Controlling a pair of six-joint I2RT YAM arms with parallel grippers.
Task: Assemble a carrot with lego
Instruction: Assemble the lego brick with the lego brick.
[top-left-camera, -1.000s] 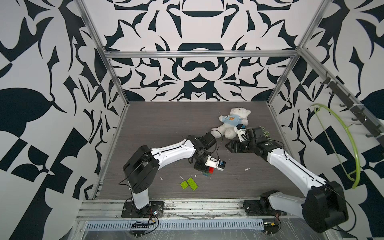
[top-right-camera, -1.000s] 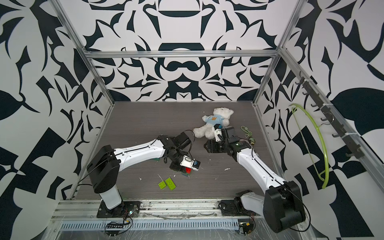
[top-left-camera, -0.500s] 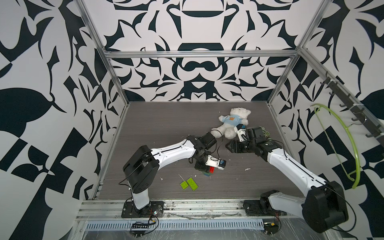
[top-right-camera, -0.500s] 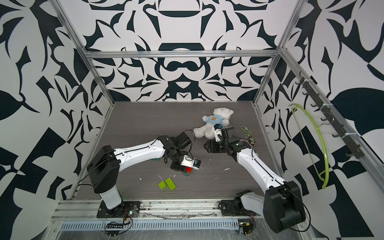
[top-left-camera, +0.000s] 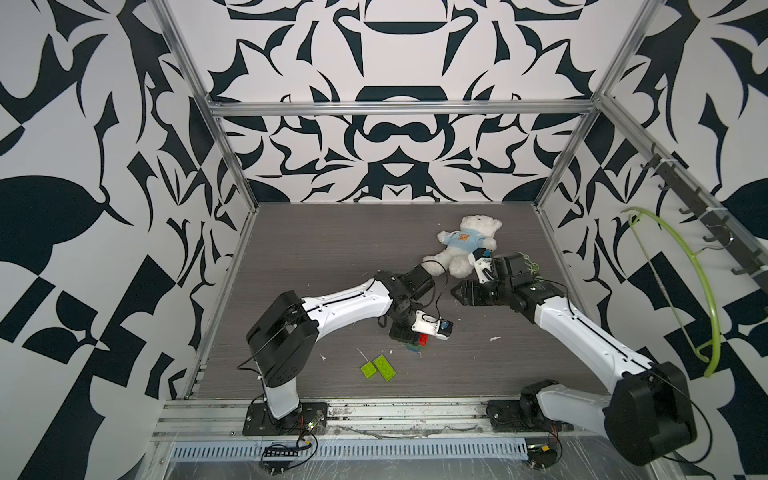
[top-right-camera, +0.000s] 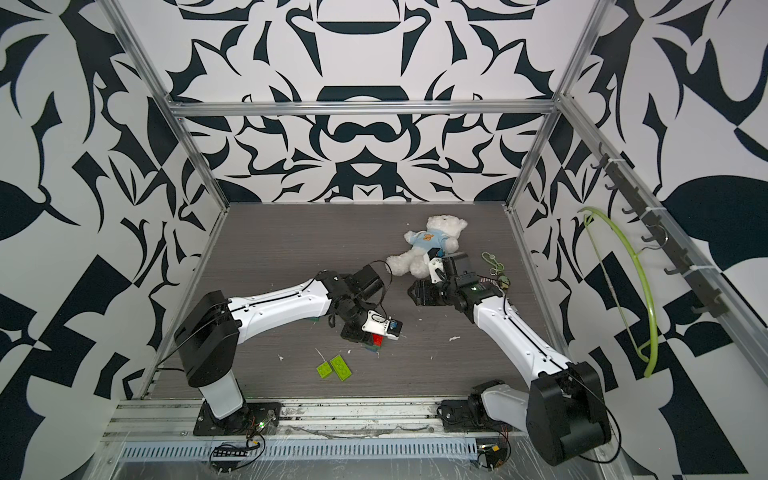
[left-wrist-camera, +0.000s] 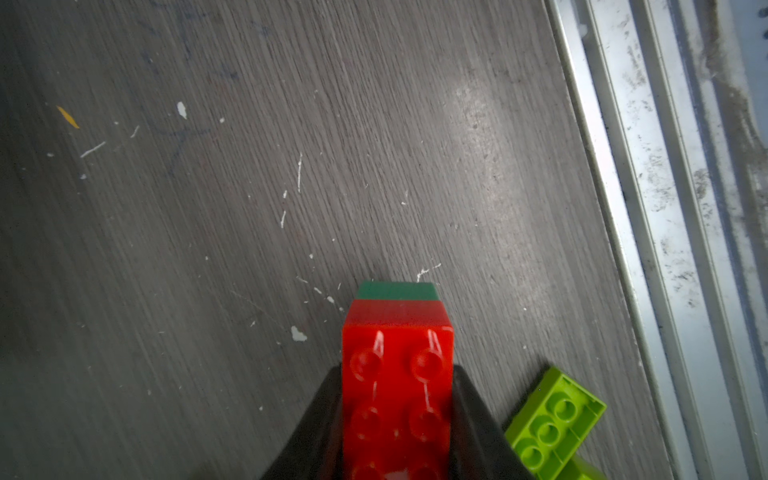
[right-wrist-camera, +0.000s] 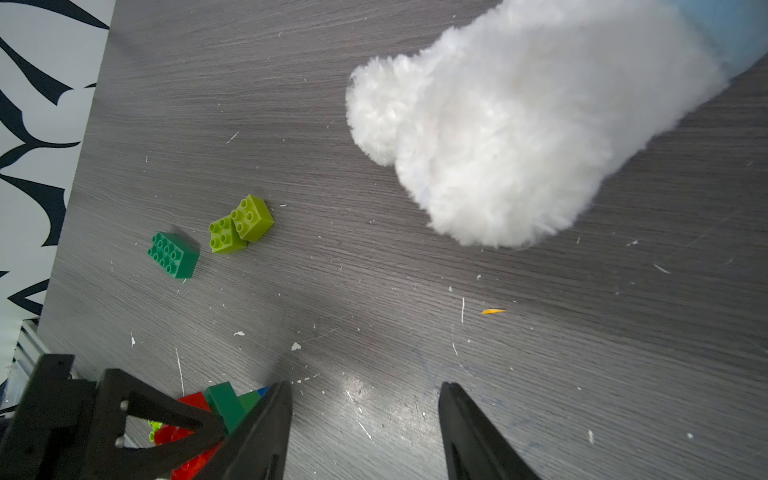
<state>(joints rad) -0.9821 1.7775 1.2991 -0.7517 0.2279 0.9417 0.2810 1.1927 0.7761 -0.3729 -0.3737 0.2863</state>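
Clamping the red brick lengthwise, the left gripper sits just beside the lime bricks, far nearer than the half-open, empty right gripper.

My left gripper, low at frame centre, clamps a red brick; my right gripper, just upper right, stands parted.

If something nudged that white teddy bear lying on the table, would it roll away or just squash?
The teddy bear looks fluffy and stuffed, so it would probably squash and flop. Sprawled flat on the table, it seems unlikely to roll. Being plush, it likely slides lightly when pushed.
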